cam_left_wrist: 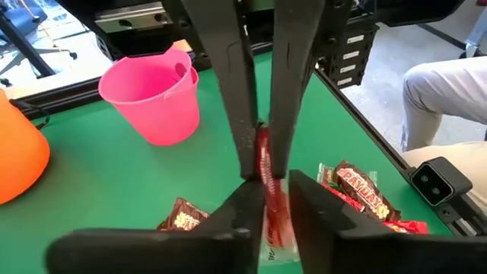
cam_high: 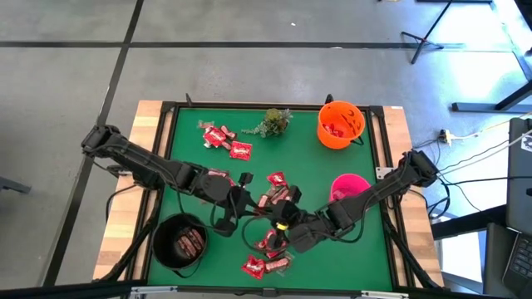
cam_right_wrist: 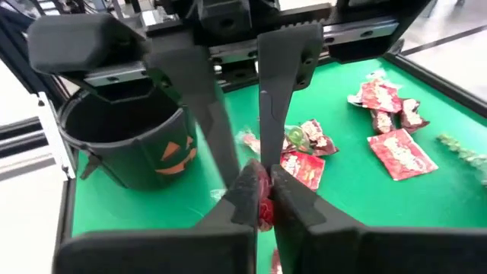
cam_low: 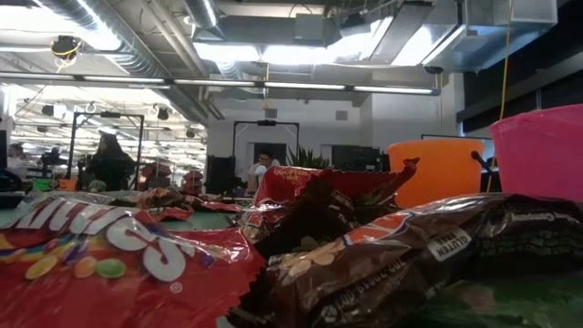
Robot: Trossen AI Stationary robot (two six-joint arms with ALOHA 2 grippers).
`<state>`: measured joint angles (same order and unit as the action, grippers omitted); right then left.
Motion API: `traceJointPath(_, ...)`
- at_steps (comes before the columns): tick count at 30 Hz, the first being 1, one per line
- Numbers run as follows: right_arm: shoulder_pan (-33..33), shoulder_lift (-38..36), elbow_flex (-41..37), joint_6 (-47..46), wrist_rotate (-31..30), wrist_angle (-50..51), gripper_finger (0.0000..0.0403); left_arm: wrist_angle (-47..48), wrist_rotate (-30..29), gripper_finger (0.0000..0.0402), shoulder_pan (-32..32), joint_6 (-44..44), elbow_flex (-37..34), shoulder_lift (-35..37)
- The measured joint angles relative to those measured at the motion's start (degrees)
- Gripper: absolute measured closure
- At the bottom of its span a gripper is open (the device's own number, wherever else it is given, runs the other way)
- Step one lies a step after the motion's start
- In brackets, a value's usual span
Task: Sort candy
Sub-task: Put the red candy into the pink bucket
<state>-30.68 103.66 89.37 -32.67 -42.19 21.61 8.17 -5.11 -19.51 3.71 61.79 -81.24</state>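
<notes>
My left gripper point(cam_high: 254, 210) and my right gripper point(cam_high: 288, 223) meet tip to tip over the middle of the green table, both shut on one small red candy packet point(cam_left_wrist: 263, 156). More candy lies loose on the mat: red packets at the far left point(cam_high: 224, 139), a cluster beside the grippers point(cam_high: 277, 184), and some near the front edge point(cam_high: 264, 264). In the low view a red packet point(cam_low: 109, 255) and a brown bar point(cam_low: 392, 260) fill the foreground, and neither gripper shows there. My left gripper point(cam_left_wrist: 266, 189) pinches one end of the red packet point(cam_left_wrist: 272, 221) between its two fingers, coming level from the table's left. The packet is clear of the mat. My right gripper point(cam_right_wrist: 261, 181) pinches the packet's other end point(cam_right_wrist: 263, 199) between its two fingers, coming level from the table's right, opposite the left fingers point(cam_right_wrist: 209, 114).
A black pumpkin-face bucket point(cam_high: 160, 249) with brown bars stands near left. A pink bucket point(cam_high: 349, 187) stands right of centre, an orange bucket point(cam_high: 339, 139) holding red packets far right, a green sprig point(cam_high: 274, 122) far centre. A person's leg point(cam_left_wrist: 449, 91) shows beyond the table edge.
</notes>
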Motion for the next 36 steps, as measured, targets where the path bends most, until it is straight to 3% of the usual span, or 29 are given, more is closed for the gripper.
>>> traceJointPath(4,0.00,-0.03,2.29,-0.26,-0.51,3.65,0.0370,1.76,-0.43,0.0293,-0.03,1.02,1.09,1.16)
traceJointPath(10,0.00,0.06,7.72,-3.15,-0.43,15.83,0.0392,12.55,-4.59,0.0239,-0.46,1.14,5.96,4.45)
traceJointPath(15,-0.04,0.00,14.71,-13.12,-0.59,37.07,0.0385,20.56,-7.69,0.0229,-2.05,1.13,9.91,7.90)
traceJointPath(22,-0.02,-0.16,19.36,-32.40,4.64,69.09,0.0376,23.88,-7.92,0.0231,-4.10,1.13,9.41,15.00)
traceJointPath(26,0.02,-4.44,14.05,-32.06,8.49,66.91,0.0376,20.38,-7.91,0.0231,-4.67,1.06,5.03,18.72)
traceJointPath(32,0.38,-12.41,2.09,-42.05,10.04,65.43,0.0375,13.46,-7.61,0.0231,-4.65,0.29,-2.90,23.14)
traceJointPath(36,0.35,-17.03,-7.09,-49.38,14.45,65.21,0.0375,9.53,-7.45,0.0231,-4.57,-0.16,-6.72,24.47)
